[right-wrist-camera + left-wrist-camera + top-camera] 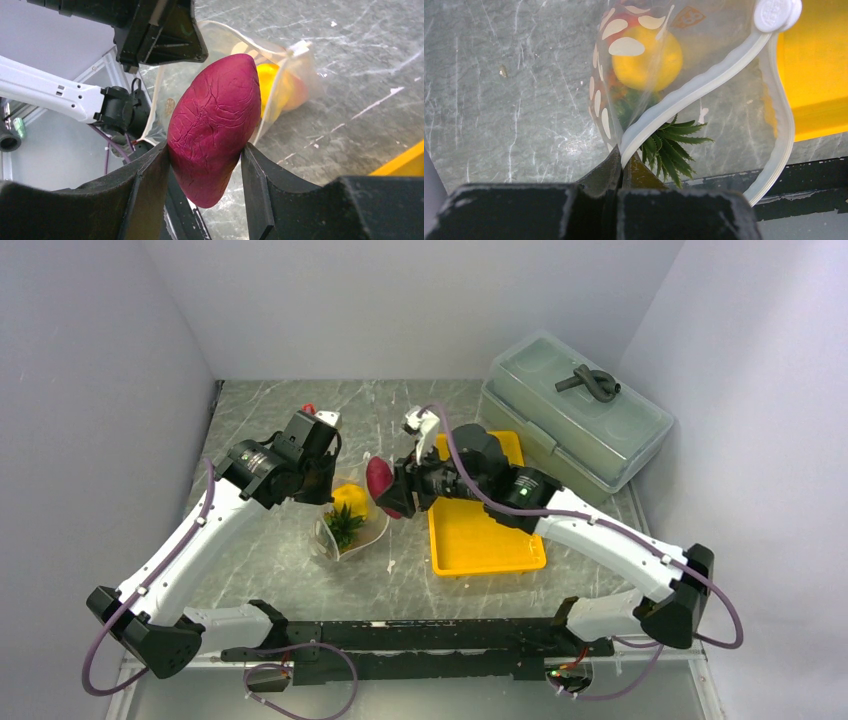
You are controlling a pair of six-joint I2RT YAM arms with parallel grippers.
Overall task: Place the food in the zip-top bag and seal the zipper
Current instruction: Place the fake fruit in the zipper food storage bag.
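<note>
**Left of frame.** The left end effector (619, 167) is clamped tight on the mouth edge of the zip-top bag (352, 536), partway along one side of the zipper (694, 87). It holds that edge up off the tabletop (400, 580). The mouth stands open: the two zipper strips curve apart and meet at a white tab (776, 14) in the upper right of the left wrist view.

**Centre.** The bag sits just left of the middle of the top view. Through its dotted wall a yellow round fruit (646, 57) can be seen, with something reddish behind it that is too blurred to name. The pineapple (671, 145) lies near the mouth, with its green crown showing in the opening.

**Right of centre.** The right end effector (206, 150) grips a dark red food piece (215, 115) between both fingers. It holds the piece in the air just beside the open mouth, and the piece is not yet inside.

**Right of frame.** No food shows on the visible part of the yellow tray (480, 540). The lidded box (580, 420) stands behind it.

**Progress.** Judged well advanced: several pieces are bagged, and one is in hand at the opening. The pictures do not show whether any other food is left out. What remains is to put the held piece in and press the zipper shut along its whole length.
</note>
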